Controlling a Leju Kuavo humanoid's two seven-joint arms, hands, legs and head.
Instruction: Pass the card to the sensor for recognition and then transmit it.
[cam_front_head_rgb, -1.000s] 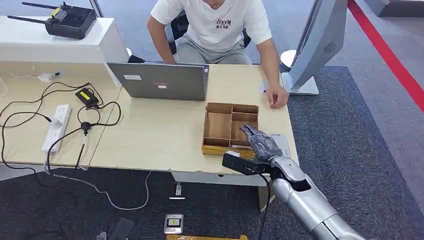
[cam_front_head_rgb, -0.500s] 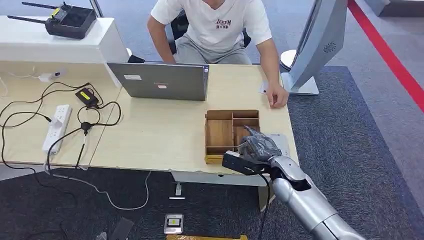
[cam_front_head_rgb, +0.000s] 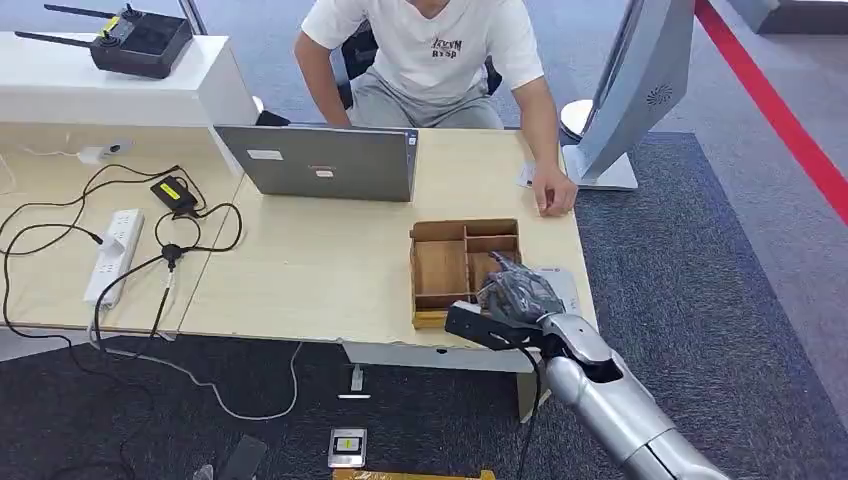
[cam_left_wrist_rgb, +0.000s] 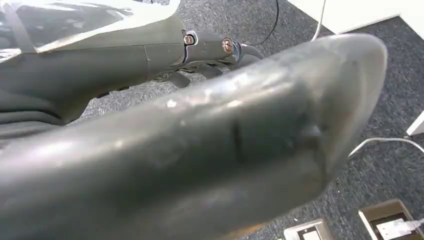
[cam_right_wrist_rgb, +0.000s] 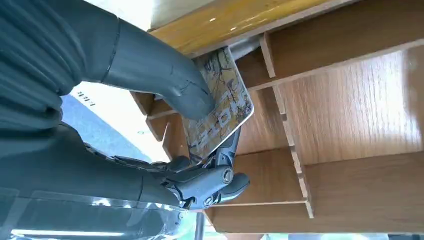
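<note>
Pale wooden desk (cam_front_head_rgb: 300, 270): right hand (cam_front_head_rgb: 515, 292) pinches a patterned yellow-brown card (cam_right_wrist_rgb: 220, 107) between thumb and fingers, just above the brown wooden compartment tray (cam_front_head_rgb: 440, 265) beneath it.

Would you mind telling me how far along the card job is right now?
Done: the right hand has pinched the patterned card over the wooden divided tray. In hand: lifting it clear. Left: showing it to the sensor, which I cannot identify, then passing it on; the seated person waits across the table.
</note>
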